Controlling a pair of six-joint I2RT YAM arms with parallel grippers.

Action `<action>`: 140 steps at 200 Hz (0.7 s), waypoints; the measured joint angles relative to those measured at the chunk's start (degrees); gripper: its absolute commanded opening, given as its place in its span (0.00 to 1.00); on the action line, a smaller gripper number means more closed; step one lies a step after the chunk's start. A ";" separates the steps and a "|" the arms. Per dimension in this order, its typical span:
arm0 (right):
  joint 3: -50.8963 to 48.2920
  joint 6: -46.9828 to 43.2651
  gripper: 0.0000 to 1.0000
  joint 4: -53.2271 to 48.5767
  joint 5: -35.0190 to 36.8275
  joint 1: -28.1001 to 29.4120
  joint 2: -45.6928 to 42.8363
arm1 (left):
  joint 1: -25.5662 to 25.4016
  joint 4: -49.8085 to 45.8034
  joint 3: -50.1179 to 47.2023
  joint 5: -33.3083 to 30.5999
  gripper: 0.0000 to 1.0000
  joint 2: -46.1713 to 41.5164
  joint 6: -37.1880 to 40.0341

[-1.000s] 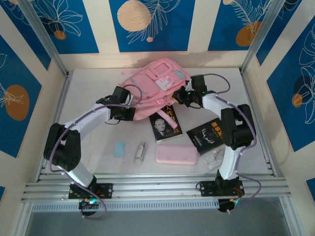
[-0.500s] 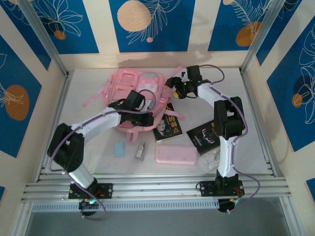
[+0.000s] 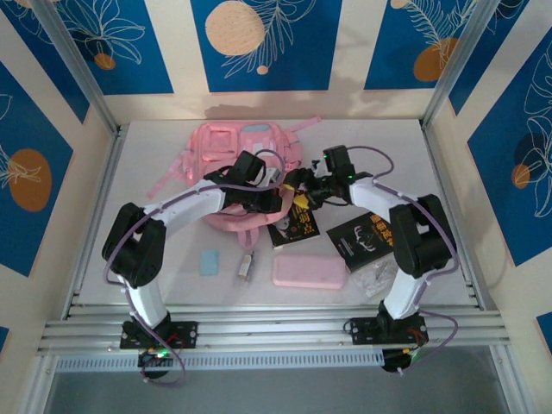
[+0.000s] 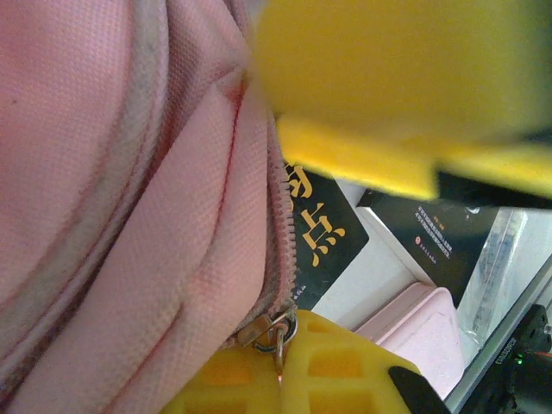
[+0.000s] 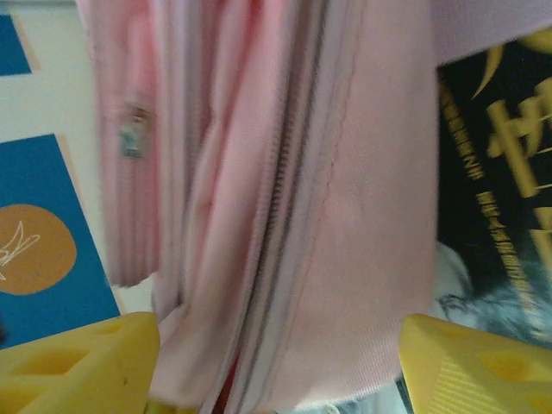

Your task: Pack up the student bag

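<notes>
My left tool point(image 4: 332, 250), shut at the metal zip pull point(image 4: 274, 332) of the soft pink fabric backpack point(image 4: 129, 216), might pinch cloth instead.

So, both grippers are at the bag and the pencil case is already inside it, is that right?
Not quite. The pencil case is not inside the bag; the top view shows it lying on the table, nearer the arm bases. The left gripper and right gripper are both at the bag.
</notes>
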 measured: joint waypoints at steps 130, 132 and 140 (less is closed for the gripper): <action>-1.62 -1.05 0.00 4.81 -1.46 -7.13 3.17 | 2.12 -10.93 -4.70 -8.50 0.00 -4.76 6.56; -1.55 -1.29 0.00 4.61 -1.36 -7.30 3.15 | 2.25 -11.19 -4.79 -8.63 0.00 -4.87 6.71; -1.09 -2.34 0.00 3.21 -0.85 -8.13 3.13 | 3.06 -12.46 -5.51 -9.57 0.00 -5.42 7.13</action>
